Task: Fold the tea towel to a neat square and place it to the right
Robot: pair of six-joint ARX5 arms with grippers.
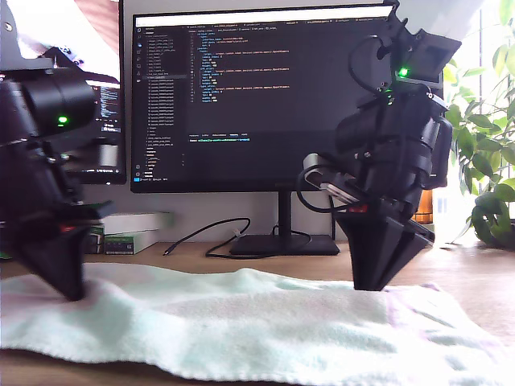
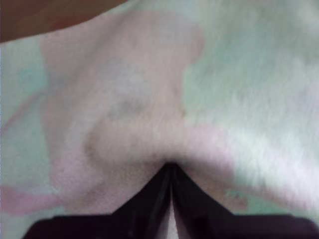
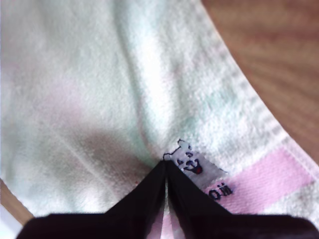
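Note:
The tea towel [image 1: 241,322] lies spread flat on the wooden table [image 1: 475,269], pale mint with a pink band near the exterior view's right end. My first gripper [image 1: 68,291] stands at the towel's far edge on the exterior view's left. Its tips [image 2: 171,168] are shut together with cloth [image 2: 239,74] bunched against them. My second gripper [image 1: 374,283] stands on the far edge toward the exterior view's right. It is shut [image 3: 166,165] on the towel [image 3: 99,74] right beside a small white printed tag [image 3: 192,162] and the pink band [image 3: 264,181].
Behind the towel stands a large monitor [image 1: 257,88] on a black foot [image 1: 282,244]. A black cable [image 1: 201,237] loops on the table there. Stacked boxes [image 1: 133,233] sit at the exterior view's back left, a leafy plant [image 1: 491,161] at its right edge.

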